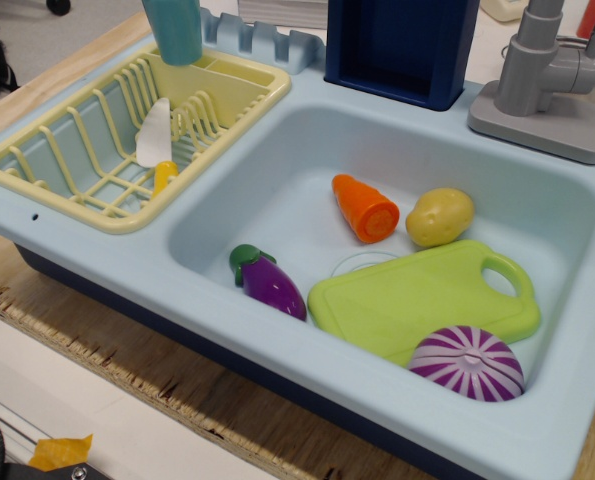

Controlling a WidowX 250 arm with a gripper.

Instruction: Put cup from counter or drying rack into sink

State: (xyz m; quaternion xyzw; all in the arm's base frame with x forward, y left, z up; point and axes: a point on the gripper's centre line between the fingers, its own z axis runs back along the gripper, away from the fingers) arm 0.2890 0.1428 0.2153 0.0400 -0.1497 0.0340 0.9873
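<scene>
The teal-blue cup is at the top of the view, over the far corner of the pale yellow drying rack, at its small side compartment. Its top is cut off by the frame edge. I cannot tell whether it rests in the compartment or is held above it. The rack sits in the left part of the pale blue counter. The sink is the large basin to the right, with the grey faucet at its far right corner. No gripper shows in this view.
A white toy knife lies in the rack. The sink holds a carrot, potato, eggplant, green cutting board and purple onion half. A dark blue box and a ridged holder stand behind.
</scene>
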